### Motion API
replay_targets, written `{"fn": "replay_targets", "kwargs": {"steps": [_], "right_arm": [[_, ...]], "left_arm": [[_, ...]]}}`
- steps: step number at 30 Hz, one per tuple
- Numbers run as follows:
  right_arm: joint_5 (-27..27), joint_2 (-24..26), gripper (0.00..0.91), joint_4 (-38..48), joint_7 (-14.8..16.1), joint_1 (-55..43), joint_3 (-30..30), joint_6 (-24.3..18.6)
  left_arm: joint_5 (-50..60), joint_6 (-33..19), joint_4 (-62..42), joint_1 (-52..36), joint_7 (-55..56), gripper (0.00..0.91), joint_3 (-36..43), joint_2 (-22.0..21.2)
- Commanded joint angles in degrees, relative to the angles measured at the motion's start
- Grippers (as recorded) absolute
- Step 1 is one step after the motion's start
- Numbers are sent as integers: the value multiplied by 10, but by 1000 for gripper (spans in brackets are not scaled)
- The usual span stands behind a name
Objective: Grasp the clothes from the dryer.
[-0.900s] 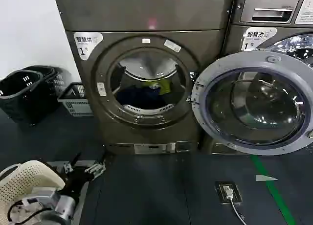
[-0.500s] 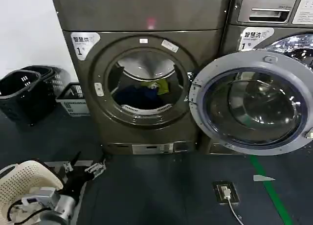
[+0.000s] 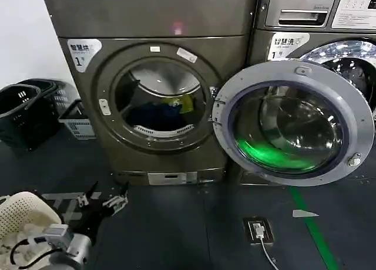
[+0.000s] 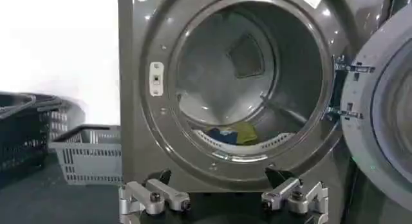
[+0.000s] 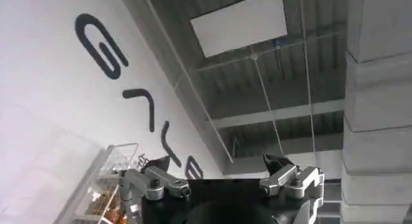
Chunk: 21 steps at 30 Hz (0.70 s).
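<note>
Now facing the dryer (image 3: 153, 88) with door (image 3: 294, 120) swung wide and both claws empty.

Seen inside the drum: the clothes (image 3: 154, 114), a dark navy heap with a yellow-green piece, lying low on the drum floor, well behind the port rim; also caught from the left wrist as a blue and yellow-green patch (image 4: 233, 135) at the drum bottom. Left claw (image 3: 104, 201) held low near the floor, in front of the dryer and toward its left side, fingers spread apart, gripping nothing, well apart from the port. Right claw (image 5: 222, 174) pointed up toward a ceiling and a lettered wall, fingers likewise spread, pinching nothing. Beside the dryer on the left: 1 grey basket (image 3: 75, 122) and dark baskets (image 3: 23, 111) on the floor.
</note>
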<state>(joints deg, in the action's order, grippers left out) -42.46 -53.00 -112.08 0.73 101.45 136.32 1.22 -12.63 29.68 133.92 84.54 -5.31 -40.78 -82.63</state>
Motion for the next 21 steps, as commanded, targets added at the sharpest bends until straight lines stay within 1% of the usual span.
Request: {"fn": "replay_targets", "kwargs": {"steps": [1, 9, 13, 21], "right_arm": [[0, 0, 907, 0, 0, 0, 0, 0], [-1, 0, 907, 1, 0, -2, -4, -2], [-3, 1, 907, 0, 1, -2, -9, -19], [-11, 2, 907, 5, 1, 1, -4, -26]], "left_arm": [[-1, 1, -2, -1, 0, 907, -1, 1], [1, 1, -2, -2, -1, 907, 1, -1], [0, 1, -2, -1, -1, 907, -1, 1], [0, 2, -1, -5, -3, 907, 2, 3]]}}
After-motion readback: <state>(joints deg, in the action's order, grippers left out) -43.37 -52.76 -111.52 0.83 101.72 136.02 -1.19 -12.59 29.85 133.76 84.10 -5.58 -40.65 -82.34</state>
